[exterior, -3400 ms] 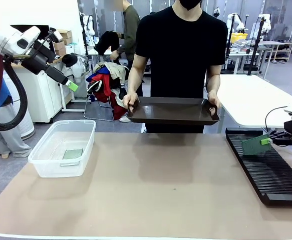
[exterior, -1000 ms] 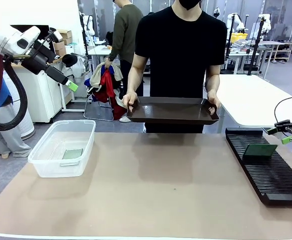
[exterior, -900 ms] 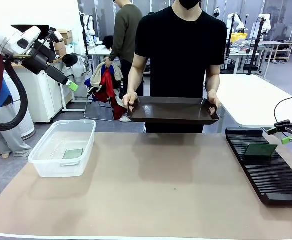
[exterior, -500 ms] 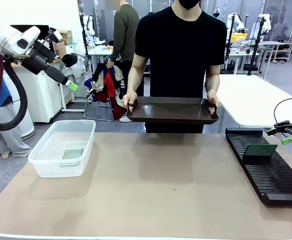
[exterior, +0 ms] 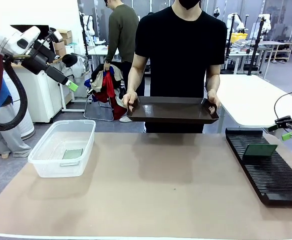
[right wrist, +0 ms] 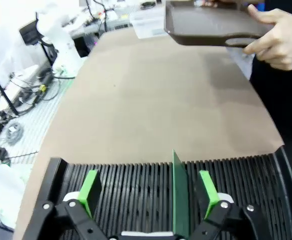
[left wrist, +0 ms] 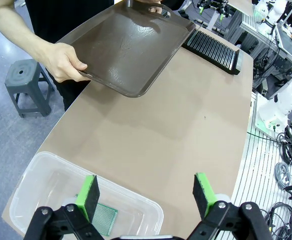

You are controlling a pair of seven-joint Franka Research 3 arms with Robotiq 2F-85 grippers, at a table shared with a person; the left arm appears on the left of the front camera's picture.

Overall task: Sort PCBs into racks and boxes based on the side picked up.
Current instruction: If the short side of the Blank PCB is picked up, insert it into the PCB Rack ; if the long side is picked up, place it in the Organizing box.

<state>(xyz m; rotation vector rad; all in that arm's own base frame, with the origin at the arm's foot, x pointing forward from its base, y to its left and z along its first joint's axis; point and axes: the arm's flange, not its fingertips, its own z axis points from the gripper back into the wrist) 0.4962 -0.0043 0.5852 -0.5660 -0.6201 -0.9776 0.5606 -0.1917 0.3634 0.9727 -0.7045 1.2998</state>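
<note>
One green PCB (exterior: 259, 150) stands on edge in a slot of the long black rack (exterior: 271, 180) at the table's right; the right wrist view shows this PCB (right wrist: 179, 200) upright in the rack (right wrist: 135, 185). My right gripper (exterior: 285, 131) hangs open just above and behind it, fingers apart and touching nothing. A second PCB (exterior: 72, 154) lies flat in the clear box (exterior: 45, 162) at the left, and the left wrist view shows that PCB (left wrist: 102, 219) in the box (left wrist: 146, 215). My left gripper (exterior: 71, 85) is raised high over the box, open and empty.
A person stands at the far side holding a dark brown tray (exterior: 172, 111) level above the table's far edge, one hand (exterior: 130, 101) on each end. The tan table top (exterior: 156, 185) lies between box and rack.
The right gripper has drawn slightly back and to the right, away from the PCB standing in the rack. The left arm and the tray have stayed still.
</note>
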